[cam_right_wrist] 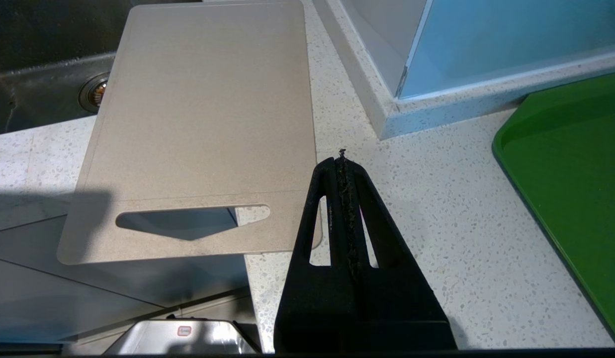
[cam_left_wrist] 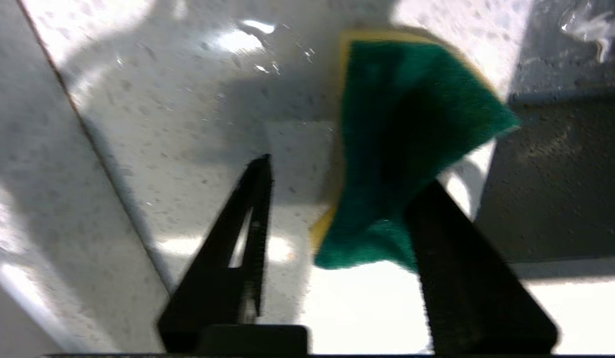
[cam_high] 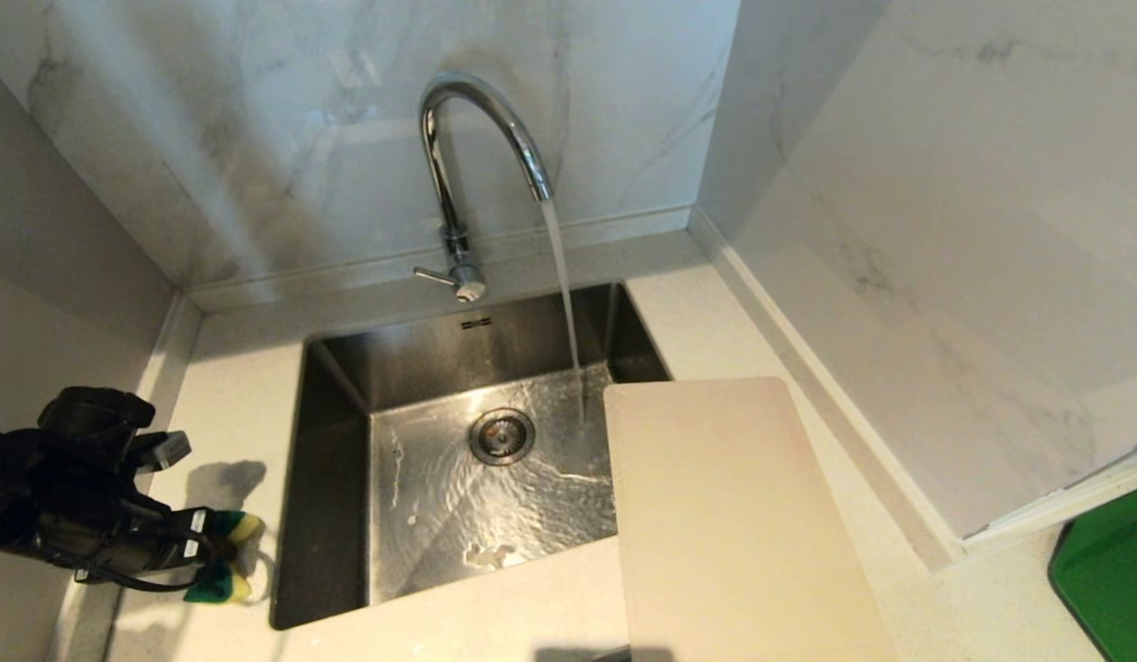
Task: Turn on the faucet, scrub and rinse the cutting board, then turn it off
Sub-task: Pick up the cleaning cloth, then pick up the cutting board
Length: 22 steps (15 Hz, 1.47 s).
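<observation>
Lying right of jaws: cutting board [cam_high: 733, 515].

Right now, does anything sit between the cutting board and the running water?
Nothing visible does. The cutting board lies on the counter, one end overhanging the sink; the stream from the faucet falls just beside that end.

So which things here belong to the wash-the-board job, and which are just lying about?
Job:
- faucet, running
- cutting board, over the sink's right edge
- sponge, between the left gripper's fingers

Lying about:
- green tray
- right gripper, shut, idle beside the board
</observation>
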### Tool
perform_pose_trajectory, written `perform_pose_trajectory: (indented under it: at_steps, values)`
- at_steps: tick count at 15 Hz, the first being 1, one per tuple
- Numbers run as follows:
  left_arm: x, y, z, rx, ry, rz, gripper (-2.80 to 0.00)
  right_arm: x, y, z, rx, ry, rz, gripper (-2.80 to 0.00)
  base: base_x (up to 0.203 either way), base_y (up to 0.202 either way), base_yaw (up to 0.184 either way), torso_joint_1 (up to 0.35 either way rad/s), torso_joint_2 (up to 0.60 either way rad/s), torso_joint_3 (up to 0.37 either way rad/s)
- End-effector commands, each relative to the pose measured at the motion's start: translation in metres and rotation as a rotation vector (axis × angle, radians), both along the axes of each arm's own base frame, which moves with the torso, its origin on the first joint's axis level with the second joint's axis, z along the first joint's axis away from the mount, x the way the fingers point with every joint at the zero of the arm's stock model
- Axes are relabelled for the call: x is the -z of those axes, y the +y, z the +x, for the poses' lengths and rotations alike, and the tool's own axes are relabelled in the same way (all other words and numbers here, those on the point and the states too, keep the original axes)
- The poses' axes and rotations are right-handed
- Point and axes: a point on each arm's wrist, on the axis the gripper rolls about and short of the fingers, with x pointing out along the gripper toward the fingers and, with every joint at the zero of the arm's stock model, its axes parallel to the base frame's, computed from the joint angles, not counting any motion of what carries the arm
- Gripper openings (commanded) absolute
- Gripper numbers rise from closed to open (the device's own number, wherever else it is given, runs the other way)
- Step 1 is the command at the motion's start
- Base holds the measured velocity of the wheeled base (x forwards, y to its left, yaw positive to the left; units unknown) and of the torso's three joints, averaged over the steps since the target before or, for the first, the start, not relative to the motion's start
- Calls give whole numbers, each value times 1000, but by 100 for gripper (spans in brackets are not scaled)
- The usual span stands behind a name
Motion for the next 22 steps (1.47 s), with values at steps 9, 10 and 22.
perform_pose_trajectory:
  at_steps: [9,10,22]
  values:
    - [-33,-43,-3,53,-99,-74,-280,0,0,0,0,-1,0,-280,0,0,0,0,0,0]
    - [-47,-43,-6,58,-126,-77,-280,0,0,0,0,-1,0,-280,0,0,0,0,0,0]
    - [-173,-9,-70,33,-323,41,-280,0,0,0,0,-1,0,-280,0,0,0,0,0,0]
